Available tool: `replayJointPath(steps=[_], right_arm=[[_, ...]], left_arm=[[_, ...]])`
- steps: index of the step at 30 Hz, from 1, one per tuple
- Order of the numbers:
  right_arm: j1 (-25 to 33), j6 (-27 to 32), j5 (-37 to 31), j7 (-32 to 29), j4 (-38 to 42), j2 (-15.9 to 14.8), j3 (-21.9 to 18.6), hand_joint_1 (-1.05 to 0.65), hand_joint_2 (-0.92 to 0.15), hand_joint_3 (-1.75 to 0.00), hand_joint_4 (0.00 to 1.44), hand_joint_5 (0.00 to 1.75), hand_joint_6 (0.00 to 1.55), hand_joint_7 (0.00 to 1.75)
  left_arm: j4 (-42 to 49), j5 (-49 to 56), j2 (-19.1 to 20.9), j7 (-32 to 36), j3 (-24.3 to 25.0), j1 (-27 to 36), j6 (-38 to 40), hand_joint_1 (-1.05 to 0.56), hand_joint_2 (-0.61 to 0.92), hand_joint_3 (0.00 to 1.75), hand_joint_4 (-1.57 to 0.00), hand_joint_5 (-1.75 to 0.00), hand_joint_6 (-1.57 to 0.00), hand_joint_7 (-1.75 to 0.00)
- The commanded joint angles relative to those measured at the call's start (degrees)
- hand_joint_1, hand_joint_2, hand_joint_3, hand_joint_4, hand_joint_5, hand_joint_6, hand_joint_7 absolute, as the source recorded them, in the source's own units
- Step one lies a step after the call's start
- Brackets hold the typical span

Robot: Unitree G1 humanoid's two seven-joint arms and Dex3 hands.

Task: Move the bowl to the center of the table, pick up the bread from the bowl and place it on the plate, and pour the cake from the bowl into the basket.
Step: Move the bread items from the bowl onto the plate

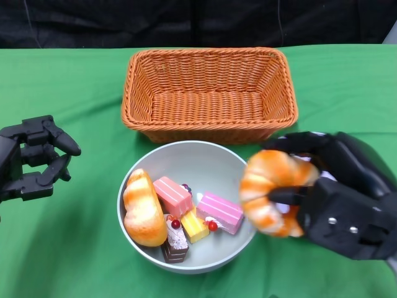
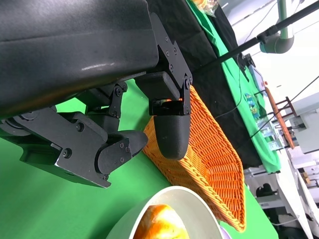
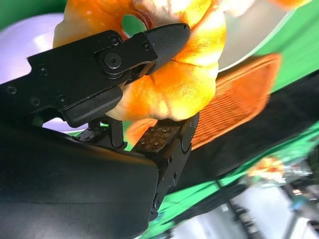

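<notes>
— So, how far along? Where was the bread?

— Roughly at mid-task, by the look of it. Saw the bowl point(image 1: 186, 208) already sitting near the centre of the green worktop point(image 1: 80, 93), just below the basket point(image 1: 209, 93). Found one bread ring point(image 1: 273, 192) lifted clear, hanging over the bowl's rim at about three o'clock, pinched in the right hand point(image 1: 338, 195) with fingers point(image 3: 167, 40) wrapped across it and through its hole. Spotted the plate mostly hidden under the right hand, placement not yet done.

— And the rest?

— Counted a second bread loaf point(image 1: 142, 208) lying in the bowl at nine o'clock, long axis running twelve to six, narrow end toward twelve. Noted the cake pieces point(image 1: 195, 214) bunched from centre to five o'clock, the pink slabs point(image 1: 218, 211) lying roughly ten to four. Judged pouring into the basket entirely outstanding; basket held nothing.

— Left hand?

— Hovered at nine o'clock, well apart from the bowl: left hand point(image 1: 37, 164) empty, fingers loosely curled but apart.

— Ring's orientation?

— Tilted, hole facing roughly eleven o'clock and upward.
</notes>
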Motion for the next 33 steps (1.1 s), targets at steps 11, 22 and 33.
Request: replayJointPath(steps=[11,22,33], right_arm=[[1.7,-2.0,3.8,-6.2,10.7,-2.6,-7.9,-0.23,-0.92,-0.06,0.89,0.95,1.15,0.06],[-4.0,-2.1,6.8,-9.7,21.4,-0.4,-6.8,-0.22,-0.92,-0.08,0.87,0.94,1.14,0.06],[-11.7,-2.7,3.6,-13.0,33.5,-1.0,-2.0,-0.31,-0.92,-0.09,0.80,0.84,1.08,0.03]], left_arm=[[1.5,-0.2,1.8,-0.3,0.6,-1.2,0.1,-0.03,0.66,0.85,-0.70,-1.57,-0.74,-1.24],[1.7,0.3,2.1,0.1,0.3,-1.3,-0.7,-0.02,0.66,0.88,-0.71,-1.59,-0.74,-1.25],[1.3,-0.2,1.6,-0.1,0.5,-0.9,-0.3,0.00,0.66,0.89,-0.71,-1.57,-0.73,-1.26]])
